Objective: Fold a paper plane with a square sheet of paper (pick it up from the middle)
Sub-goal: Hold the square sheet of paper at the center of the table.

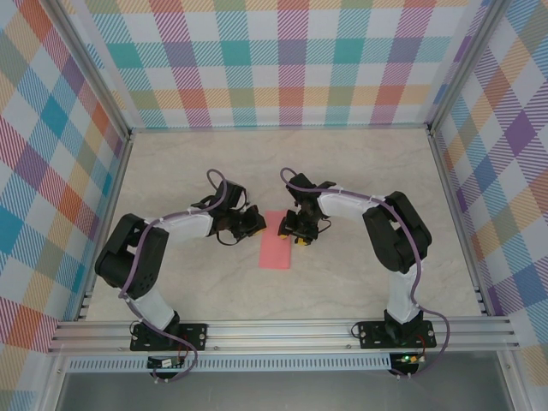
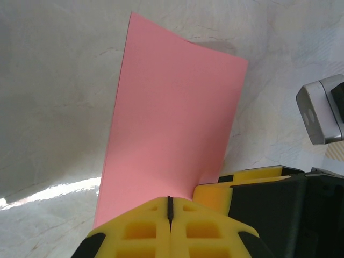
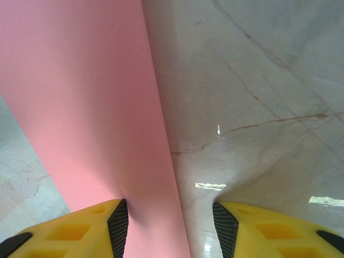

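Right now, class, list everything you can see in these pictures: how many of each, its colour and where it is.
paper sheet: one, salmon pink, on the table between the claws
table: one, pale marbled beige, beneath everything
walls: three, multicoloured plaid, back and both sides
frame rail: one, silver, along the near edge
arms: two, black and white, left arm and right arm flanking the sheet
left claw: one, yellow fingers, shut, at the sheet's edge
right claw: one, yellow fingers, open, astride the sheet's edge
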`<state>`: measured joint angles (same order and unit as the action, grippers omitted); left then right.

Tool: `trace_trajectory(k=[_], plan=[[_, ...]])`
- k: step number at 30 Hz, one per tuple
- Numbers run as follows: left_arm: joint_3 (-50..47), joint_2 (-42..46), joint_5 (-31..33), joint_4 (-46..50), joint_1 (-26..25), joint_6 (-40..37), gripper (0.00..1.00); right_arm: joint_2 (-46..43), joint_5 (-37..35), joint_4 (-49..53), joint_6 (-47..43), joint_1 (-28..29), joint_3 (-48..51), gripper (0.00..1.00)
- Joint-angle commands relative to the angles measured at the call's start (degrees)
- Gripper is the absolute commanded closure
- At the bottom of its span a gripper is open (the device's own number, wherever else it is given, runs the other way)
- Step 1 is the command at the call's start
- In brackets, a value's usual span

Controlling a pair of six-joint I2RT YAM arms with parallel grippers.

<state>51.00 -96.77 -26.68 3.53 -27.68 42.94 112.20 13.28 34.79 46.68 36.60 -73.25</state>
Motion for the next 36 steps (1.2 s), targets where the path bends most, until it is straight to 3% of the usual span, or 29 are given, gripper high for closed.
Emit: trace_trajectory(k=[1, 27, 36], plan=[[-1.1, -1.7, -1.8, -3.2, -0.4, -1.8, 1.00, 3.8, -5.3, 5.1, -0.2, -0.3, 1.9, 0.50], [-2.7, -8.9, 0.2, -1.7, -1.1, -5.8, 1.00, 2.7, -4.6, 4.4, 0.2, -0.3, 1.5, 0.46], [-4.2, -8.0, 1.3, -1.5, -1.1, -5.8, 1.00, -9.3, -2.7, -1.1, -0.3, -2.0, 2.8, 0.38]])
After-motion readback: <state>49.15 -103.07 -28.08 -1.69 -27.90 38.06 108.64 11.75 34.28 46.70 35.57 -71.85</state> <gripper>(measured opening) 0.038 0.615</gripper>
